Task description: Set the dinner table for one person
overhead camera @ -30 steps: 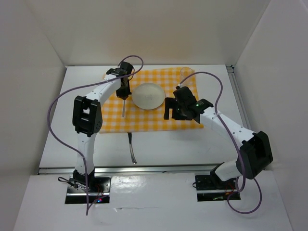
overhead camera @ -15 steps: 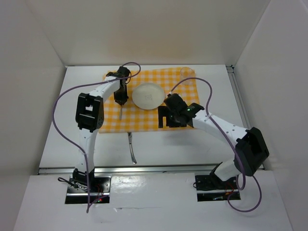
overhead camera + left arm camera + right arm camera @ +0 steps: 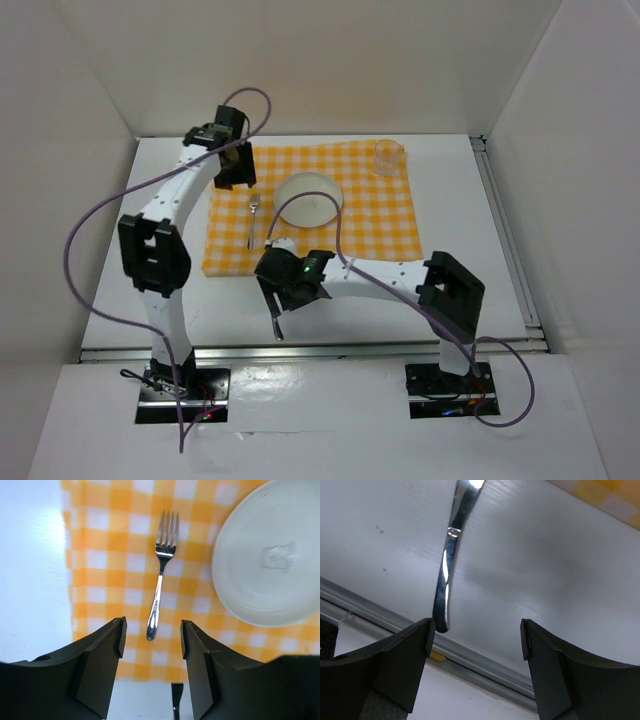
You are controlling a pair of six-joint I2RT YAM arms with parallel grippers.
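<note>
Above the checked cloth (image 3: 100, 555), left gripper (image 3: 152, 630) jaws apart, empty

White table (image 3: 460, 200): flat, level, part-covered.
Plain matte white rect. surface, much bigger than the yellow-and-white checked cloth (image 3: 380, 215) lying flat on its far-centre part. Bare white strips show to L, R & along the near side. White walls stand close on L, far & R sides. Metal rail (image 3: 300, 350) runs along the near edge. In the wrist views the bare top looks smooth.

A cloth (image 3: 380, 220) on the table (image 3: 460, 290): fork (image 3: 253, 215) left of plate (image 3: 308, 200), cup (image 3: 388, 158) at far right corner; utensil (image 3: 277, 325) off its near edge.
</note>
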